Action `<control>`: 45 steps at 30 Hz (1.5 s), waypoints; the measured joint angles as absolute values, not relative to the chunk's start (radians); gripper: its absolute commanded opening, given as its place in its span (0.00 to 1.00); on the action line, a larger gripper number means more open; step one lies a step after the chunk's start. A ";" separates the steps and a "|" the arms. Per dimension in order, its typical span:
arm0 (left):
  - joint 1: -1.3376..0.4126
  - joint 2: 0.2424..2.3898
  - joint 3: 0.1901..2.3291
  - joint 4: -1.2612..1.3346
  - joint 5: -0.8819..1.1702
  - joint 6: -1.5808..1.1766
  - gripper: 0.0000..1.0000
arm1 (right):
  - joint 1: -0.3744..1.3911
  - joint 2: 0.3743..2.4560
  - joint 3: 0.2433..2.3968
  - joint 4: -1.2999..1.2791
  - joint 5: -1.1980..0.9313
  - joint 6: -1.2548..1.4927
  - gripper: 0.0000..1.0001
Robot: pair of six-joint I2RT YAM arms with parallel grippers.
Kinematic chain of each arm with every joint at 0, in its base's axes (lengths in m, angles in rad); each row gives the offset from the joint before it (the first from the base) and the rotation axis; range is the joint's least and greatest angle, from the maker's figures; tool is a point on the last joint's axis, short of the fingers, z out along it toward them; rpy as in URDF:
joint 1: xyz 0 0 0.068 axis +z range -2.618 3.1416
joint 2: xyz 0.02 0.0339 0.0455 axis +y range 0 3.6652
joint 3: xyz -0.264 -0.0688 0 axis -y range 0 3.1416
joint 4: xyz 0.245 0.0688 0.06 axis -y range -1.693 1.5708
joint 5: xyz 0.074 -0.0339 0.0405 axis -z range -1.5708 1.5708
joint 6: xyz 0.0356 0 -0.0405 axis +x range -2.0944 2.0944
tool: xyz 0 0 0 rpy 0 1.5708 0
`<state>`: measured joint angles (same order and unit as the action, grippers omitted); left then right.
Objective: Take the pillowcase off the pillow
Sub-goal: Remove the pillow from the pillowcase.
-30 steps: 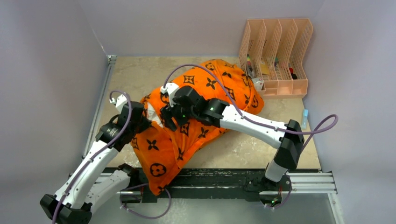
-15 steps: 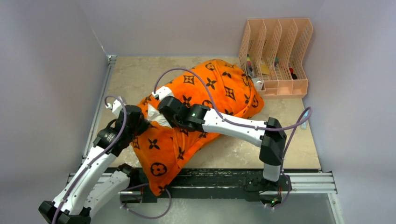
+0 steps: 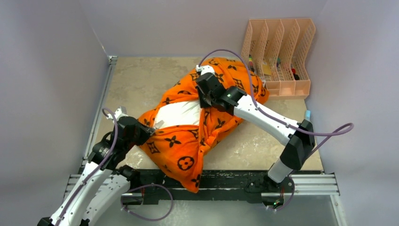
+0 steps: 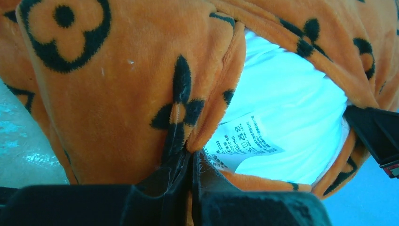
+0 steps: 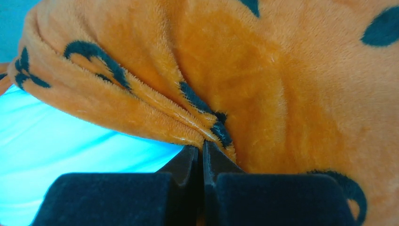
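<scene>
Orange plush fabric pillowcase with black flower, star and circle motifs lies diagonally on the beige stone-pattern tabletop. It runs from bottom centre toward the upper right of the overhead view, and its lower corner hangs over the near edge. It contains the large white stuffed pillow, which is exposed through an opening left of frame centre. A white printed care label shows on the pillow in the left wrist view.

The peach perforated plastic file rack stands at upper right, just beside the pillowcase's far end. Small coloured items sit low in its compartments, too small to identify.

The right arm rises from lower right, bends at the elbow and reaches up-left. The right gripper sits at the opening's right rim, jaws pinching a fold of orange fabric, with the pillow showing at the wrist view's left.

The left arm extends from lower left. The left gripper sits at the opening's left edge, jaws pressed together on the pillowcase hem.
</scene>
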<state>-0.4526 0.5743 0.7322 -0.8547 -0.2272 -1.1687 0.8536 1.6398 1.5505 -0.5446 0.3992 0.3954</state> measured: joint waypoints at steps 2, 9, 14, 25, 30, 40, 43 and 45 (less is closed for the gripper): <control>-0.452 0.576 0.728 -0.852 -0.190 -1.163 0.60 | 0.834 1.627 1.509 -0.516 0.331 0.423 0.00; -0.451 0.681 0.815 -0.875 -0.096 -1.121 0.75 | 0.899 1.611 1.412 -0.403 0.297 0.488 0.00; -0.451 0.783 0.976 -0.908 -0.145 -1.077 0.77 | 0.915 1.609 1.375 -0.360 0.296 0.507 0.00; -0.385 0.955 0.922 -0.866 -0.229 -1.062 0.72 | 0.924 1.522 1.272 -0.309 0.270 0.532 0.00; -0.368 0.904 0.875 -0.889 -0.280 -1.094 0.30 | 0.929 1.512 1.263 -0.315 0.268 0.539 0.00; -0.368 0.741 0.746 -0.920 -0.303 -1.145 0.00 | 0.931 1.500 1.285 -0.367 0.251 0.533 0.11; -0.368 0.677 0.722 -0.915 -0.300 -1.168 0.00 | 0.930 1.500 1.333 -0.418 0.216 0.506 0.26; -0.368 0.627 0.699 -0.906 -0.292 -1.173 0.00 | 0.930 1.499 1.369 -0.437 0.179 0.470 0.32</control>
<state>-0.3676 0.6273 0.6987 -0.9062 -0.2916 -1.1728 0.9302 1.4994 1.3685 -0.4370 0.1795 0.4698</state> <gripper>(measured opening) 0.016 0.240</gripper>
